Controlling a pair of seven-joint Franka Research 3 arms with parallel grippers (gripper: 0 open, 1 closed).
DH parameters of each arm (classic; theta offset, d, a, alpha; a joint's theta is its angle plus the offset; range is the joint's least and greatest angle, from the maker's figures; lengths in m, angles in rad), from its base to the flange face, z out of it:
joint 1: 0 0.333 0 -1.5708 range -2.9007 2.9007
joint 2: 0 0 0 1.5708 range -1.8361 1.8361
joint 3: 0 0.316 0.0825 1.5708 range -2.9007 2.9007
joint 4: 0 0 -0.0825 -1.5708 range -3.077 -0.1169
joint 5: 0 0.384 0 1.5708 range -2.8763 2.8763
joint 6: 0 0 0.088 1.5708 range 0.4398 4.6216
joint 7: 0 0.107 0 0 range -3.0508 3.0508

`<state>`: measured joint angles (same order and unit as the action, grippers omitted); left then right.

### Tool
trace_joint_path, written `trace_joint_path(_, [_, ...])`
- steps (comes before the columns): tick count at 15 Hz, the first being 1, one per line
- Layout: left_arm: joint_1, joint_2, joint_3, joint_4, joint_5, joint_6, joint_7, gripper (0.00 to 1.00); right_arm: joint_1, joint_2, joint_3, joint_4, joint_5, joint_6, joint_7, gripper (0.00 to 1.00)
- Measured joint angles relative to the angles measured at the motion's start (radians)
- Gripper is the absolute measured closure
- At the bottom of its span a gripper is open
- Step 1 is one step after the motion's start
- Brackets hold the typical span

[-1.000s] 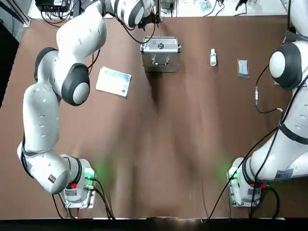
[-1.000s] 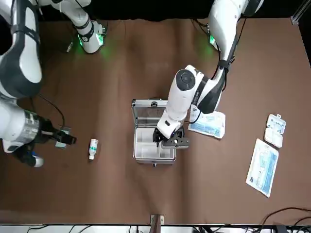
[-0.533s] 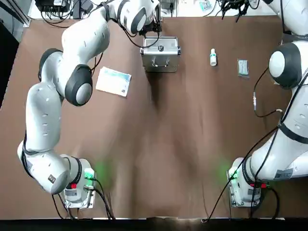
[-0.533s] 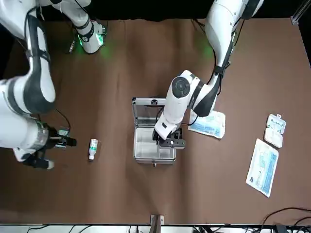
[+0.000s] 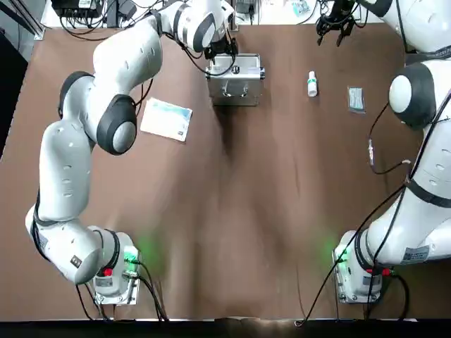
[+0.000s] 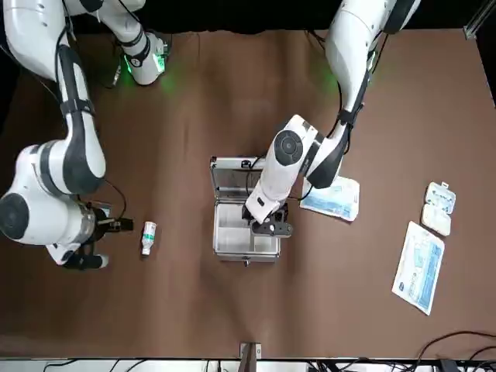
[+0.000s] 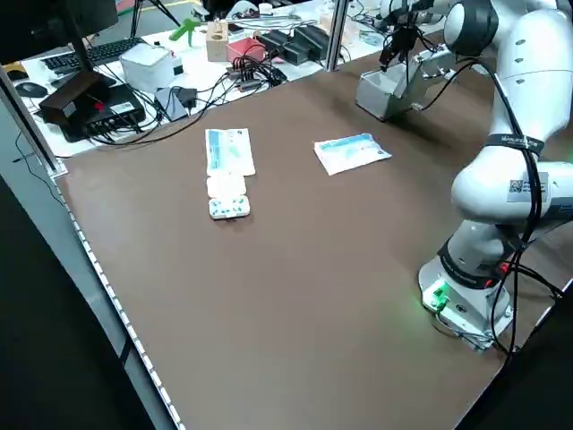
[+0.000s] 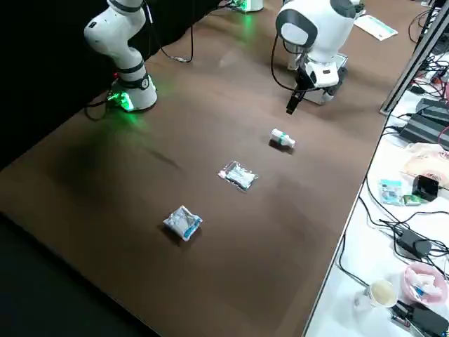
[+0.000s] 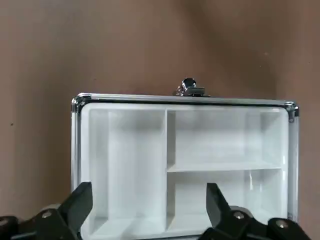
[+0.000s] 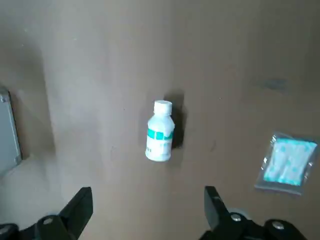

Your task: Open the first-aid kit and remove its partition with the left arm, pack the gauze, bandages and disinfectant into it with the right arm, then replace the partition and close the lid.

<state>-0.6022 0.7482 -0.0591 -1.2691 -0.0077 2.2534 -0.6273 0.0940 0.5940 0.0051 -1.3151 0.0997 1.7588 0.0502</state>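
The left arm (image 6: pixel 280 167) covers the right edge of the first-aid kit (image 6: pixel 242 225) at centre of the front view. Both wrist views cut their own fingers off at the bottom edge. Print on the disinfectant (image 10: pixel 159 137) is too small to read.

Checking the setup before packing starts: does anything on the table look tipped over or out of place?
The disinfectant lies on its side on the table, between the first-aid kit and a small clear packet, rather than standing. Nothing else stands out.
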Motion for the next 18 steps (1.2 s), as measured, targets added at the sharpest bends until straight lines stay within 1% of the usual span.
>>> trace_joint_path(2, [0.001, 0.006, -0.001, 0.0, -0.008, 0.0, 0.022, 0.0, 0.011, 0.014, 0.0, -0.006, 0.0, 0.023, 0.0, 0.01])
trace_joint_path(3, [0.001, 0.009, -0.001, 0.001, -0.029, 0.0, 0.037, 0.0, 0.012, 0.018, 0.0, -0.006, 0.0, 0.027, 0.0, 0.01])
trace_joint_path(4, [0.001, 0.016, -0.001, 0.002, -0.07, -0.006, 0.056, 0.0, 0.013, 0.02, 0.0, -0.006, -0.001, 0.028, 0.0, 0.01])
trace_joint_path(6, [0.001, 0.02, -0.001, 0.004, -0.088, -0.025, 0.057, 0.0, 0.019, 0.023, 0.001, -0.006, -0.005, 0.028, 0.0, 0.01])
trace_joint_path(9, [0.002, 0.039, -0.002, 0.034, -0.13, -0.069, 0.057, 0.0, 0.018, 0.034, -0.002, -0.006, -0.006, 0.047, 0.0, 0.01])
trace_joint_path(12, [0.002, 0.067, -0.002, 0.068, -0.135, -0.089, 0.057, 0.0, 0.006, 0.055, -0.004, -0.018, -0.004, 0.062, 0.001, 0.01])
trace_joint_path(15, [0.002, 0.087, -0.004, 0.078, -0.136, -0.089, 0.057, 0.0, -0.025, 0.083, -0.005, -0.062, 0.023, 0.086, 0.001, 0.01])
trace_joint_path(18, [0.001, 0.098, -0.004, 0.083, -0.136, -0.089, 0.057, 0.0, -0.033, 0.111, -0.004, -0.077, 0.045, 0.11, 0.0, 0.01])
